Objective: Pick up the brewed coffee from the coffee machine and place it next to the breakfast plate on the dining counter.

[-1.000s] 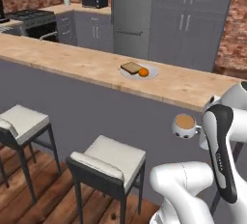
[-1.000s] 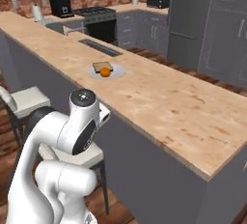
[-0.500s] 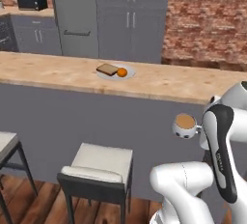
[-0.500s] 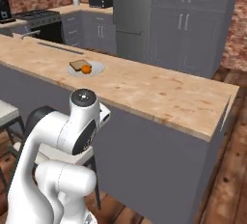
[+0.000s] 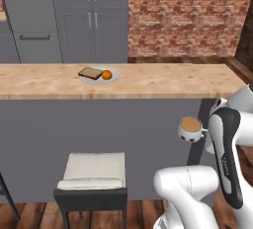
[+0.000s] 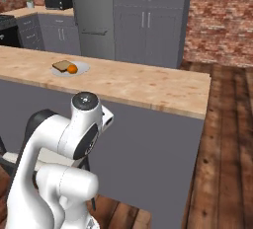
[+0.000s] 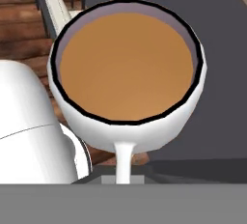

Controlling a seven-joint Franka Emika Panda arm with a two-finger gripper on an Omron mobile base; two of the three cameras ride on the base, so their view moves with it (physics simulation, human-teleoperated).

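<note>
The brewed coffee (image 7: 126, 68) is a white mug full of light brown liquid. My gripper (image 7: 124, 174) is shut on its thin handle, low in the hand view. In the left base view the mug (image 5: 190, 128) hangs upright beside my forearm, below the edge of the dining counter (image 5: 163, 82) and near its right end. The breakfast plate (image 5: 114, 77) with toast and an orange fruit sits on that counter, well left of the mug. From the right base view the plate (image 6: 84, 67) lies far left on the counter (image 6: 143, 85). The coffee machine is out of view.
A cream-seated stool (image 5: 94, 171) stands in front of the counter's grey base, left of my arm. Tall grey cabinets (image 5: 89, 16) and a brick wall (image 5: 188, 16) rise behind the counter. Wooden floor (image 6: 227, 149) opens past the counter's right end.
The base has moved, so the whole scene has shifted: the counter's right end has come into view and the plate sits differently in frame. The mug stays in my shut gripper.
</note>
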